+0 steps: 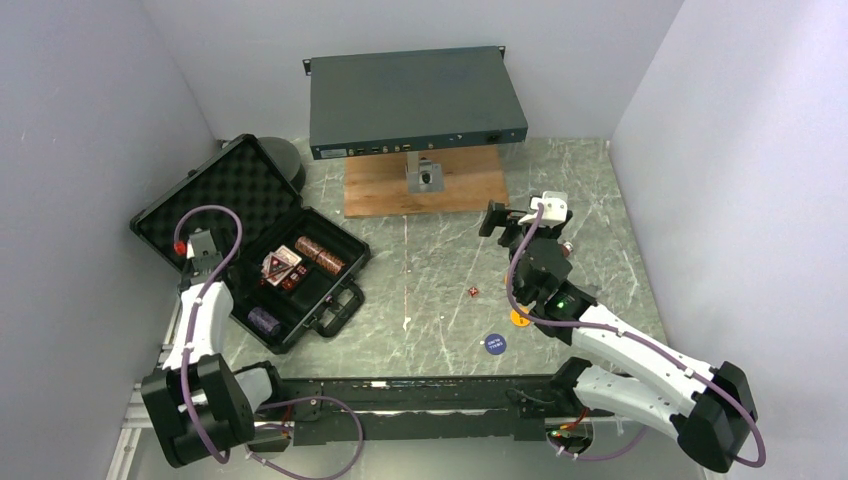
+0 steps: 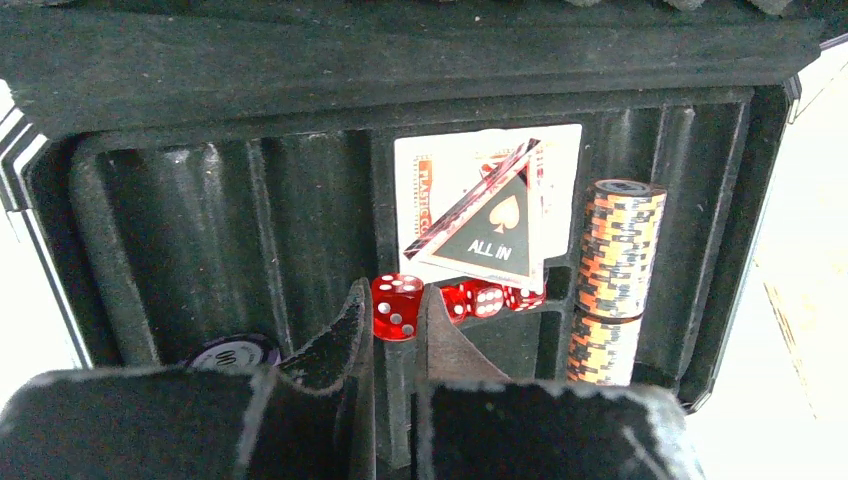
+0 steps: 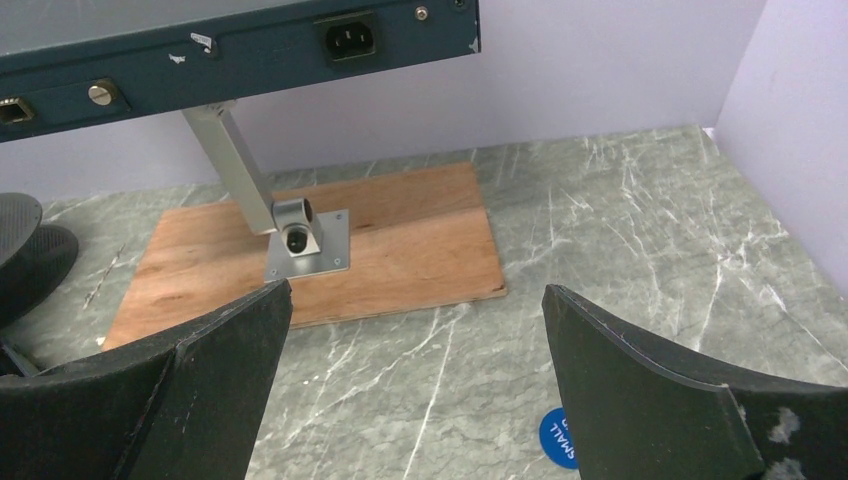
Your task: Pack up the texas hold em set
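Left tool (image 2: 393, 302) around red die (image 2: 397, 310), above briefcase (image 2: 200, 230)

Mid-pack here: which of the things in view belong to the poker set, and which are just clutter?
Poker set: briefcase, card deck, brown chip roll, purple chip roll, held die in the left hand, loose die, blue disc, orange disc.

Clutter: grey metal box, wooden board, black spool.

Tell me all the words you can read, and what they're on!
"ALL IN": triangle plaque lying on the card box.
"PLASTIC", rest hidden: white card box.
"SMALL": blue disc.
Number on the purple chip: too blurred to read.
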You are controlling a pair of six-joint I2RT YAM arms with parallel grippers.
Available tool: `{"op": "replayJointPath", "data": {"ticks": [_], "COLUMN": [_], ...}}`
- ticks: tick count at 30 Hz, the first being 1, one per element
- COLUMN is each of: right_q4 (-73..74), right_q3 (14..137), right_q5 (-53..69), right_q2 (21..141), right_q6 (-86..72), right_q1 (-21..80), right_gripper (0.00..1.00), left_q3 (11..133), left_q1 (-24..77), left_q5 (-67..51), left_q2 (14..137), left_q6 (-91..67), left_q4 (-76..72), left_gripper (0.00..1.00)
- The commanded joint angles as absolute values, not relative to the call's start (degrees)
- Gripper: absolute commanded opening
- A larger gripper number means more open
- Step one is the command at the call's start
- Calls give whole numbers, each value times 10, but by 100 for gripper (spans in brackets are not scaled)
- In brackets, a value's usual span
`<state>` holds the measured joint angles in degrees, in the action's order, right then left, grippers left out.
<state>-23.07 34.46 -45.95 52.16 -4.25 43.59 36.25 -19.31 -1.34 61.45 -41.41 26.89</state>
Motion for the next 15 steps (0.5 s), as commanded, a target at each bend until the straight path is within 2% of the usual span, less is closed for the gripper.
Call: {"op": "replayJointPath", "data": {"ticks": [1,15], "right_q4": [-272,-268], "right_q3": [340,347], "right_q5": [-462,-462], "right_q2": [513,536], "right_q6": [-33,-34], "right_q1": [442,440], "right_gripper": [100,100], "left_q3": [372,363], "left_q1": [-186,-59], "left_q5": [-51,-2], "left_q2": [610,595], "left_q6": [-392,-338], "left_q4": [220,261], "left_gripper": [0,0]}}
